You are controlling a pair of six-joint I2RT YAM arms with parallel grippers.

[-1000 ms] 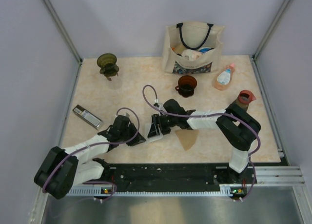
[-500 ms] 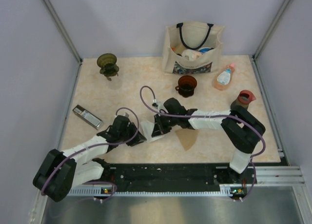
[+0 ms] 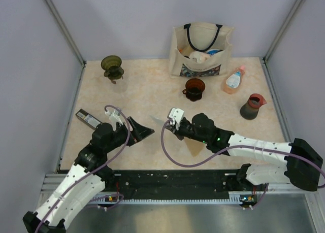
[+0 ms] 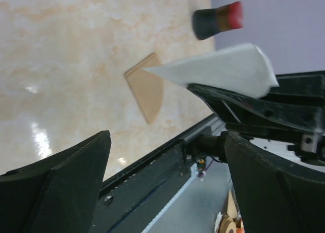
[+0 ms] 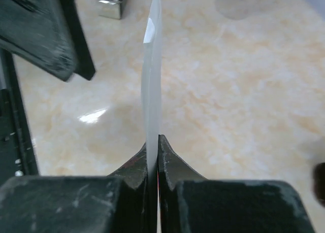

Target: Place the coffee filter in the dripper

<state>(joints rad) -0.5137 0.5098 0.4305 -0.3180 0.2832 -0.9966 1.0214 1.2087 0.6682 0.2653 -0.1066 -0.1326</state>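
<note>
Right fingers (image 5: 129,172) clamp white filter (image 5: 152,65) edge-on; left wrist view shows its cone face; left fingers (image 4: 66,177) spread, empty.

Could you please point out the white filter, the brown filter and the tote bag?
white filter (image 4: 223,70): left wrist view, middle of its face
brown filter (image 3: 197,145): top view, uncovered lower part
tote bag (image 3: 200,69): top view, front panel
</note>
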